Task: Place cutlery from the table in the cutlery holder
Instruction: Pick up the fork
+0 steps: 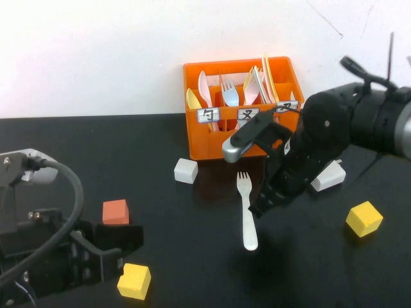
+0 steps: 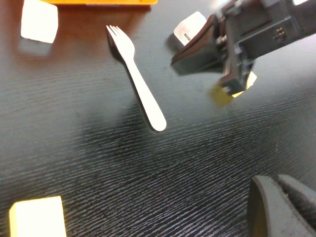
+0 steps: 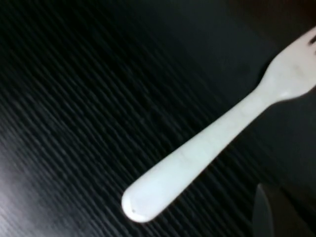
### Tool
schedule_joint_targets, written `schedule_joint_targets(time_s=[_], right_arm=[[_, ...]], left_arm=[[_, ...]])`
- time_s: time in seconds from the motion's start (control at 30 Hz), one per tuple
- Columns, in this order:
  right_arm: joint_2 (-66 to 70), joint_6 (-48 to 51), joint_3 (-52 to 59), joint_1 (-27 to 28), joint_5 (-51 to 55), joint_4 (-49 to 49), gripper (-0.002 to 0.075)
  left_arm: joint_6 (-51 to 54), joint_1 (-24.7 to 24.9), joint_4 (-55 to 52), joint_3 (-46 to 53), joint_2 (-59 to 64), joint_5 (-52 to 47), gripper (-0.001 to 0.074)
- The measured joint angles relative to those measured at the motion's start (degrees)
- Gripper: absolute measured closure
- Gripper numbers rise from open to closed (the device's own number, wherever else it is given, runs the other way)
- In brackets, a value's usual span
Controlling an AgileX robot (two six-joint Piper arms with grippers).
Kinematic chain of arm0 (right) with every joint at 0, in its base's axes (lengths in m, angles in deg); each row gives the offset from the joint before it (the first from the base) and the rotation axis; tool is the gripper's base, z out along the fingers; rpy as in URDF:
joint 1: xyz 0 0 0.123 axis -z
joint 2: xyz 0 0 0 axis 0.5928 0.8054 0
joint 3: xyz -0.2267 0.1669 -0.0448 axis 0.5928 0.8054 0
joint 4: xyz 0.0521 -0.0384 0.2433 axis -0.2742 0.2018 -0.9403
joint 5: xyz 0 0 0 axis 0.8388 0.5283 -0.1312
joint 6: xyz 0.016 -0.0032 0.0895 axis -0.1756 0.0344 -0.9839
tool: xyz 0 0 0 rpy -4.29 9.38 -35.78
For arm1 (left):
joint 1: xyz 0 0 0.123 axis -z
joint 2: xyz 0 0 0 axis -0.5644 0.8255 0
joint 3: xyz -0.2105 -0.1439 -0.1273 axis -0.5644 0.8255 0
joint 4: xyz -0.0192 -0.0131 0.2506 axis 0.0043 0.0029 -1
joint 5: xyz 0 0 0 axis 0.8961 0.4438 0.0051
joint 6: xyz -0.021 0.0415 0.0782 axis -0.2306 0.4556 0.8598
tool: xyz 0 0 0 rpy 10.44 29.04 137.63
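A white plastic fork [image 1: 246, 208] lies flat on the black table [image 1: 192, 256], tines toward the orange cutlery holder [image 1: 218, 138]. The holder stands at the back and has several pieces of cutlery upright in it. My right gripper [image 1: 259, 206] is low, just right of the fork's handle, with its fingers together and nothing in them. The fork fills the right wrist view [image 3: 207, 148], beside that gripper [image 3: 276, 210]. My left gripper [image 1: 125, 247] is shut and empty at the front left. In the left wrist view it [image 2: 282, 187] looks at the fork [image 2: 138, 84]. No knife lies on the table.
A white block [image 1: 185, 171] lies left of the fork and a white charger block [image 1: 329, 176] behind my right arm. An orange cube [image 1: 115, 212] and a yellow cube [image 1: 134, 281] sit by my left gripper. Another yellow cube [image 1: 364, 218] sits at the right.
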Motion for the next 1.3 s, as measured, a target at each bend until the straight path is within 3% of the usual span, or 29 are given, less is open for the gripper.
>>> schedule_joint_targets(time_s=[0.13,0.3,0.37,0.73,1.3], right_arm=[[1.5,-3.3,0.0,0.0,-0.9,-1.7,0.0557],[3.2,-8.8,-2.1,0.0,-0.7,-3.9,0.0256],[3.9,-10.3,-3.2,0.0,-0.4,-4.5,0.0202],[9.9,-11.9,-9.3,0.0,4.4,-4.9,0.0165],[13.4,-14.8,-14.7,-3.4,12.5,7.0,0.0164]], left_arm=[[0.4,0.0,0.0,0.0,0.0,0.0,0.0736],[0.5,0.0,0.0,0.0,0.0,0.0,0.0736],[0.5,0.0,0.0,0.0,0.0,0.0,0.0736],[0.5,0.0,1.0,0.0,0.0,0.2,0.0736],[0.4,0.0,1.1,0.0,0.0,2.0,0.0736]])
